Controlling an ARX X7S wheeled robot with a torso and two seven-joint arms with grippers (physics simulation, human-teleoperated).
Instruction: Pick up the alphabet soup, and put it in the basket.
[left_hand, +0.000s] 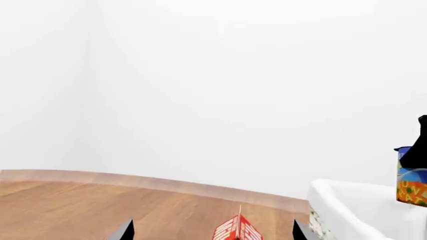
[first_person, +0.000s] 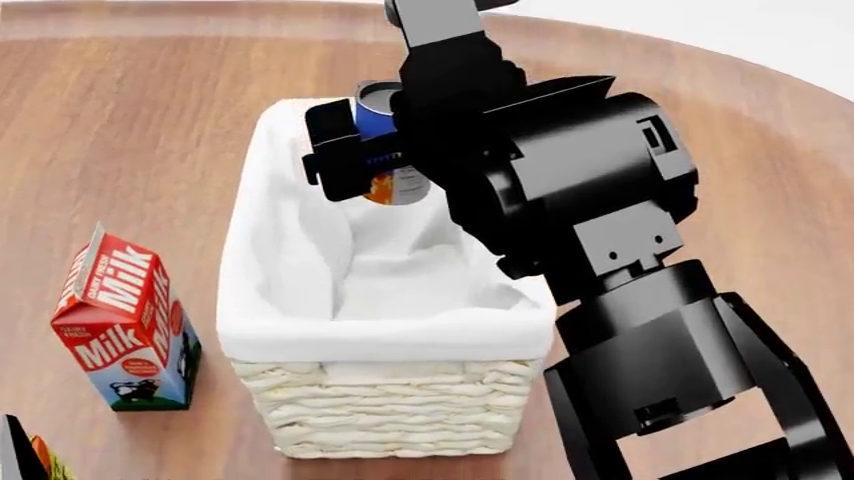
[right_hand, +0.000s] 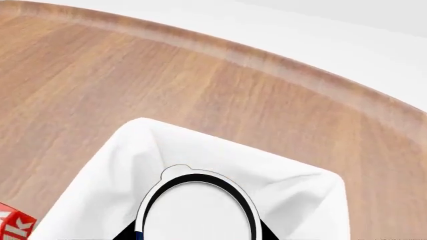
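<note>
The alphabet soup (first_person: 375, 113) is a blue-labelled can with a silver top. It hangs over the far end of the basket (first_person: 387, 410), just above the white liner, with my right gripper (first_person: 387, 165) shut on it. In the right wrist view the can's pale lid (right_hand: 197, 210) fills the space between the dark fingers (right_hand: 128, 233), and the liner (right_hand: 293, 195) lies below it. The left wrist view catches the can (left_hand: 411, 177) at the far right, over the basket rim (left_hand: 347, 202). My left gripper (left_hand: 213, 232) is open and holds nothing.
A red-and-white milk carton (first_person: 123, 320) stands on the wooden table (first_person: 134, 130), left of the basket; its top (left_hand: 238, 231) shows beyond my left fingertips. The table's rounded edge (right_hand: 280, 62) runs behind the basket, with white wall past it.
</note>
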